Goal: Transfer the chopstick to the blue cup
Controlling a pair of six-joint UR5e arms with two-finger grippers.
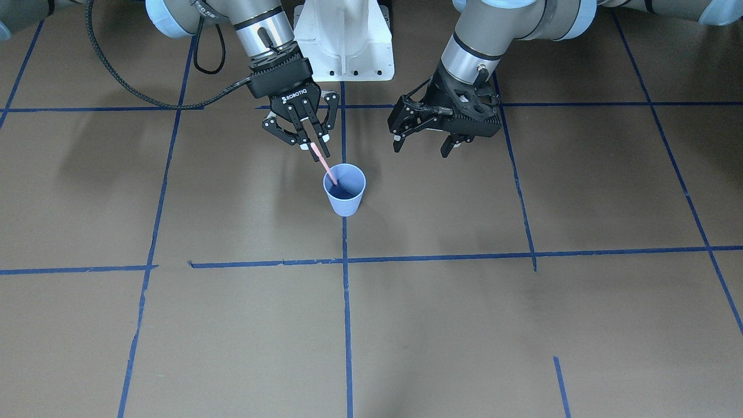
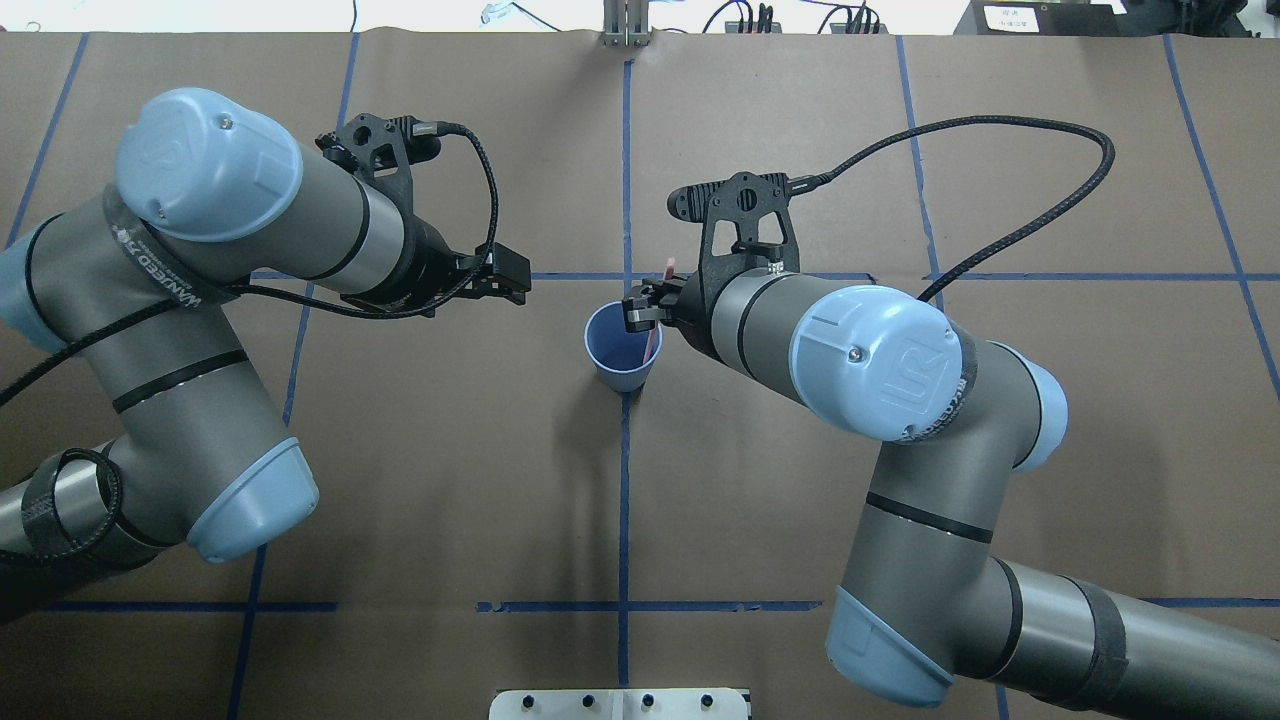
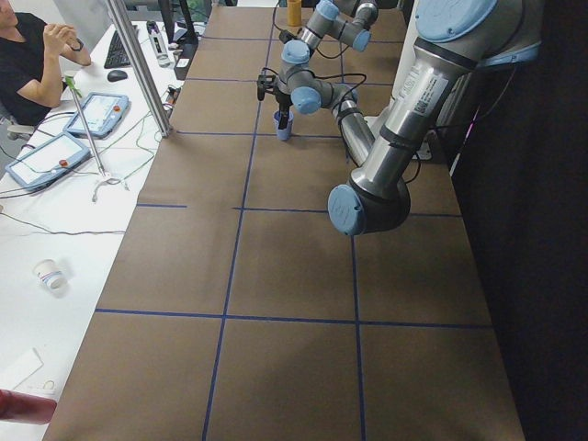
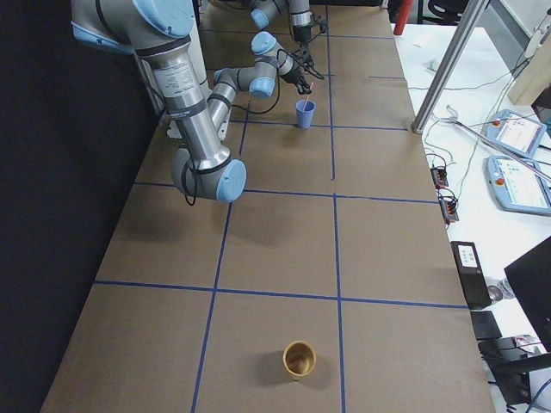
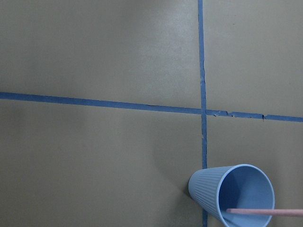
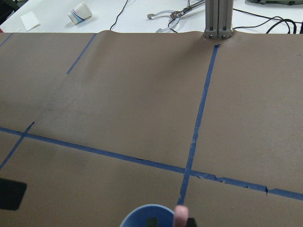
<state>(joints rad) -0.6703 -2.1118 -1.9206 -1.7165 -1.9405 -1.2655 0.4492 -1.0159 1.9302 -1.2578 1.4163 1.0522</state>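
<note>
The blue cup [image 1: 345, 200] stands upright on the brown table beside a blue tape line, between the two grippers. The pale pink chopstick [image 1: 325, 165] leans into it, lower end inside the cup, upper end between the fingers of my right gripper [image 1: 316, 146], which is opening to let it go just above and behind the rim. In the overhead view the cup [image 2: 612, 352] sits under that gripper [image 2: 645, 312], the chopstick [image 2: 654, 342] against its right inner wall. My left gripper [image 1: 421, 148] hangs open and empty to the cup's other side, apart from it. The left wrist view shows cup [image 5: 227, 191] and chopstick [image 5: 265, 212].
Blue tape lines [image 1: 346, 325] cross the table. The white robot base [image 1: 343, 40] stands behind the cup. A tan cup [image 4: 300, 359] sits far off near the right end of the table. A person [image 3: 32, 64] sits at a side desk with tablets and cables.
</note>
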